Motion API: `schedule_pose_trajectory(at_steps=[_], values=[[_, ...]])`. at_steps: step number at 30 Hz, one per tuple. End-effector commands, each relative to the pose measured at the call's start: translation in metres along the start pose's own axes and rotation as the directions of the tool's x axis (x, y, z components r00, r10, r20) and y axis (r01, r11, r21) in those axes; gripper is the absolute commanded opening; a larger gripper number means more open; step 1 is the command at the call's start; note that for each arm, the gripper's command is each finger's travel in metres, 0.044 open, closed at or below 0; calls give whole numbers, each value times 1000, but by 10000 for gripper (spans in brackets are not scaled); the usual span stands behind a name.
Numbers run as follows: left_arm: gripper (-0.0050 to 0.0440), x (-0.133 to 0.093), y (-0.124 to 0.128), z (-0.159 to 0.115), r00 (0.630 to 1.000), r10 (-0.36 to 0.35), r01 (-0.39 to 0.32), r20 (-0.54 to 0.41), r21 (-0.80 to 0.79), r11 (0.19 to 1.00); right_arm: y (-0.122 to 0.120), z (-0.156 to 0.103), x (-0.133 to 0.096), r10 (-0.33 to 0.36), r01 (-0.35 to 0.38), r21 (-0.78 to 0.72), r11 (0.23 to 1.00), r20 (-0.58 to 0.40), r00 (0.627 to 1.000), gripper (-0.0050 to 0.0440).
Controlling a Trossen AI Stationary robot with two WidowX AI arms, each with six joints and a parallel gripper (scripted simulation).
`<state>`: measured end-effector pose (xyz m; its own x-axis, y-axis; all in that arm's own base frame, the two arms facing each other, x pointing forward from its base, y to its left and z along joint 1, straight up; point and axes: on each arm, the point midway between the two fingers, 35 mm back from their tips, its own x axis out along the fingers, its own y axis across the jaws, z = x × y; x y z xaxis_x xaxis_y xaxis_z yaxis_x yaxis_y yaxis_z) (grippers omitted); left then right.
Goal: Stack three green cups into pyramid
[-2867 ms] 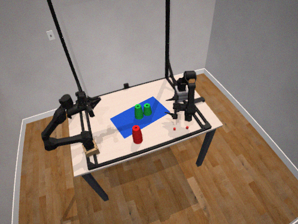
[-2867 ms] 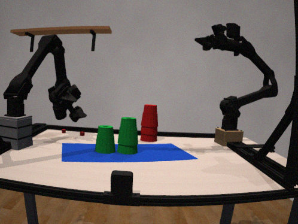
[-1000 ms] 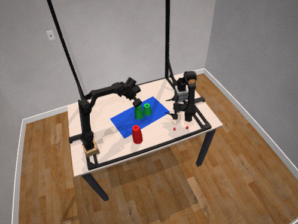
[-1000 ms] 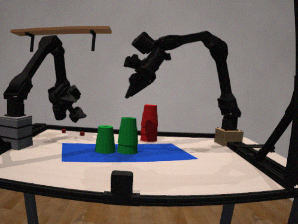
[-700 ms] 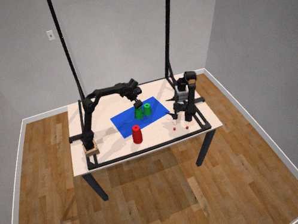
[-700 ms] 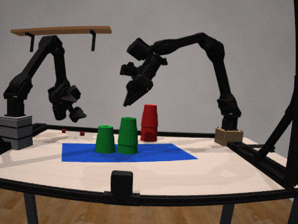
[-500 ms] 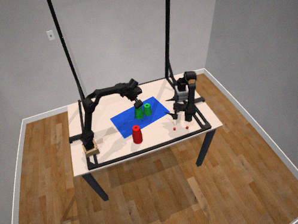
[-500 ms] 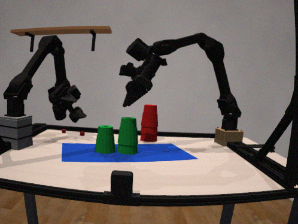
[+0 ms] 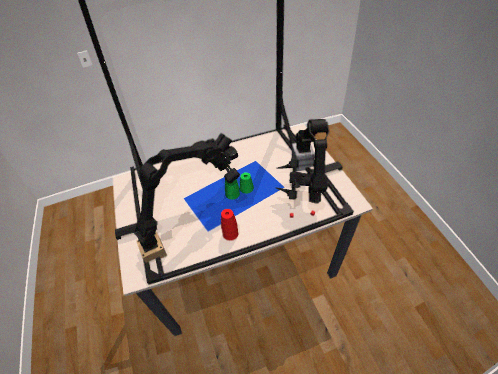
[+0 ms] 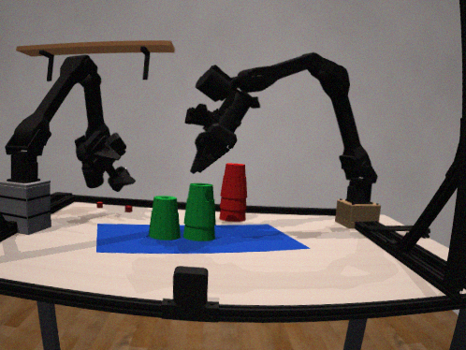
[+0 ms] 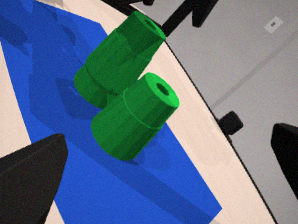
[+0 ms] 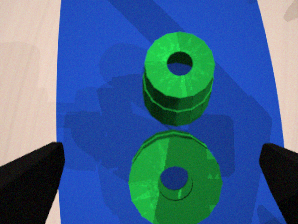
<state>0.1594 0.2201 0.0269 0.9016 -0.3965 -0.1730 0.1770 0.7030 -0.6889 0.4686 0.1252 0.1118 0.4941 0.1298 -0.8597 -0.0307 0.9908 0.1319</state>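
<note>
- Two nested, tapered green cups stand upright on the flat blue mat.
- One faceted green cup, hole in its top, stands beside them.
- Right gripper: wide, empty, above the nested pair.
- Left gripper: wide, empty, apart from the cups.

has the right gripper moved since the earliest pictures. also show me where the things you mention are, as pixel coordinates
Yes. In the exterior view, the right gripper [image 9: 231,175] [image 10: 194,170] [image 12: 166,153] has gone leftward and down, from right of the red cup stack [image 9: 229,226] [image 10: 233,189] to left of it.
</note>
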Motion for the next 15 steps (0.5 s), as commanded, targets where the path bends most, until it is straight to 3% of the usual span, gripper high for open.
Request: schedule_pose_trajectory(at_steps=[1, 15], values=[[440, 0, 0, 0, 1000, 0, 0, 2, 1, 1000, -2, -5, 8, -9, 9, 4, 1000, -11, 1000, 440], [440, 0, 0, 0, 1000, 0, 0, 2, 1, 1000, -5, -15, 25, -9, 9, 3, 1000, -11, 1000, 440]])
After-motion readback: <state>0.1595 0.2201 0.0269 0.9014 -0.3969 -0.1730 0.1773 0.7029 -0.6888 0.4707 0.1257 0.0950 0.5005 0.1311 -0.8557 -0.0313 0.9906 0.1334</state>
